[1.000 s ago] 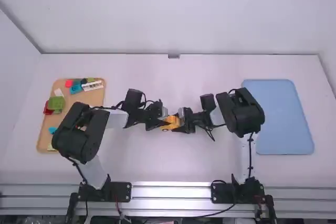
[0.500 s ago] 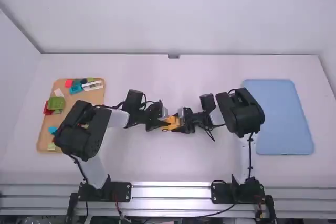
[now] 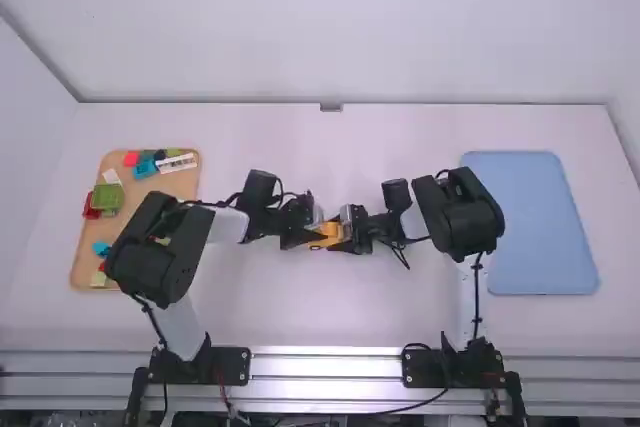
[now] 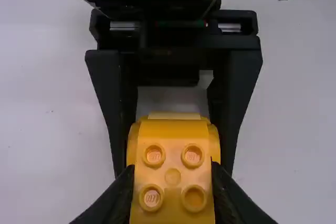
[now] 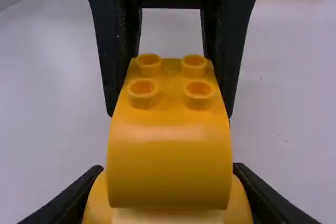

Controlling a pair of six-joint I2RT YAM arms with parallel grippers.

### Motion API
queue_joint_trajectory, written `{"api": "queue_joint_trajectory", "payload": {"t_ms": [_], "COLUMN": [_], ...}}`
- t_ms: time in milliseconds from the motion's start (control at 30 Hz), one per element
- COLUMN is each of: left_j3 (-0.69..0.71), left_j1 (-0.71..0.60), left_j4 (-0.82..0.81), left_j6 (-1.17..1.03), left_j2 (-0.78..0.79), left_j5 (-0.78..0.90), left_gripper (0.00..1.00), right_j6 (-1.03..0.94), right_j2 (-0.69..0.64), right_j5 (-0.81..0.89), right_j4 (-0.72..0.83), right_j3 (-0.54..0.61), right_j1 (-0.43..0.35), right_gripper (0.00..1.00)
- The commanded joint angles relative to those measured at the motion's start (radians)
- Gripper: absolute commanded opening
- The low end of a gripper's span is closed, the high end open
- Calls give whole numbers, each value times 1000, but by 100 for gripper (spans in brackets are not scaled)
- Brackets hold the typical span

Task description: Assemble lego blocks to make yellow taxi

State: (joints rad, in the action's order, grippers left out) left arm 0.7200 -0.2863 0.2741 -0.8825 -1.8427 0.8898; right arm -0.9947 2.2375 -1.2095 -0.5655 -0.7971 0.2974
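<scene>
A rounded yellow plastic brick [image 5: 168, 153] sits on a wider yellow lower piece [image 5: 98, 203], the two between the facing end effectors. The left end effector [image 3: 316, 239] is clamped on the sides of the brick; the right end effector [image 3: 345, 240] is clamped on the lower piece. The left wrist view gives a small round mark amid the studs; the right wrist view gives the smooth curved end instead. Counted: two yellow pieces, four studs on the upper one, one wooden tray [image 3: 180, 187], one light-blue rectangular board [image 3: 530, 227]. The tray, holding a white slatted piece [image 3: 177, 163] and red, green and teal blocks, lies well left of the left end effector; the board lies well right of the right one. White worktop [image 3: 330, 307] spans both gaps, and its far edge runs well beyond the end effectors.
</scene>
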Motion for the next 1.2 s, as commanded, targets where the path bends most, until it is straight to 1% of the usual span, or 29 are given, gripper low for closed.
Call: {"api": "queue_joint_trajectory", "payload": {"t_ms": [0, 133, 233, 333, 433, 533, 733, 900, 1000, 1033, 1167], "left_j3": [0, 1, 6, 31, 54, 65, 50, 26, 27, 31, 38], "left_j1": [-24, -35, -60, -114, -134, -126, -133, -121, -119, -121, -106], "left_j4": [-11, -16, -29, -85, -144, -171, -174, -143, -124, -123, -119], "left_j6": [3, 3, 3, 3, 3, 3, 3, -3, -4, -4, -4], "left_j2": [-9, -9, -9, -9, -9, -9, -9, -9, -9, -9, -9], "left_j5": [-19, -24, -79, -187, -249, -252, -254, -249, -219, -217, -216], "left_gripper": [5, 2, 2, 2, 2, 2, 2, 2, 4, 6, 2], "right_j6": [2, 3, 3, 3, 24, 27, 25, 28, 26, 26, 26], "right_j2": [13, 13, 13, 13, 13, 13, 12, 12, 12, 12, 12], "right_j5": [-25, -24, -26, -25, -24, -25, -25, -24, -25, -24, -25], "right_j4": [-2, -2, -2, -2, -4, -4, -6, -6, -6, -6, -6], "right_j3": [-10, -10, -10, -10, -10, -10, -10, -10, -10, -10, -10], "right_j1": [11, 11, 10, 10, 10, 10, 10, 10, 10, 10, 10], "right_gripper": [49, 49, 50, 50, 51, 51, 52, 53, 54, 54, 54]}}
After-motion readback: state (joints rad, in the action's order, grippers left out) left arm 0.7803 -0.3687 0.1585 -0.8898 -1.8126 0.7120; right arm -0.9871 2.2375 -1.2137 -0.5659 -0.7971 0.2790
